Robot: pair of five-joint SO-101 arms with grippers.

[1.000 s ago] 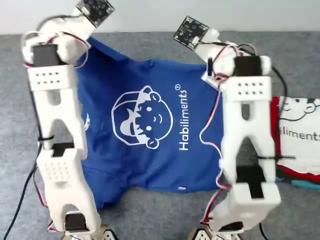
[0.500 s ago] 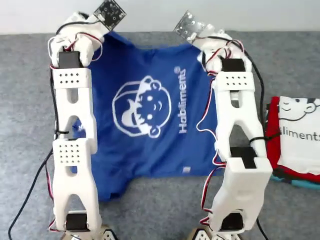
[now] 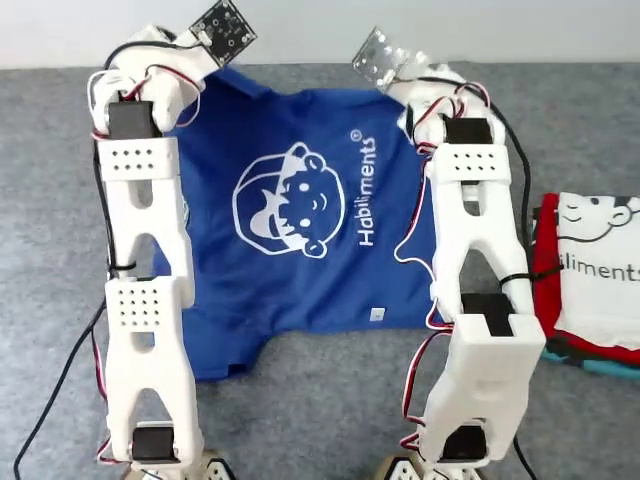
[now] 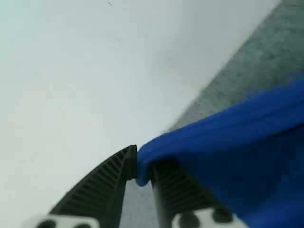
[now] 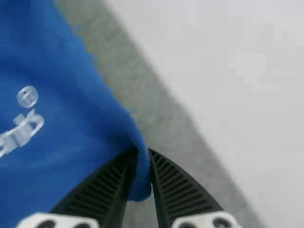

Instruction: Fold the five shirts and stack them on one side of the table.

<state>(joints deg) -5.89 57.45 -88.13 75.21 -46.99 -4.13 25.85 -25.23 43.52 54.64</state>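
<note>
Blue shirt (image 3: 300, 290) stretches between left pincer (image 4: 141, 164) and right pincer (image 5: 143, 156), each clamped on a corner; folded stack (image 3: 592, 285) lies nearer the right.

Soft, even light falls from overhead on the blue shirt (image 3: 300, 270); the white left arm (image 3: 140, 300) and right arm (image 3: 480, 300) on either side of it are bright but not washed out; each throws only a faint, soft-edged shadow on the shirt and on the grey table (image 3: 600, 130) beside it; a darker shadow runs under the shirt's near hem; the small board (image 3: 383, 52) above the shirt's far right corner catches a pale glare. In the left wrist view the wall (image 4: 95, 61) behind the shirt is evenly lit; the shirt's folds are shaded; in the right wrist view the cloth darkens beside the right gripper (image 5: 142, 153).
</note>
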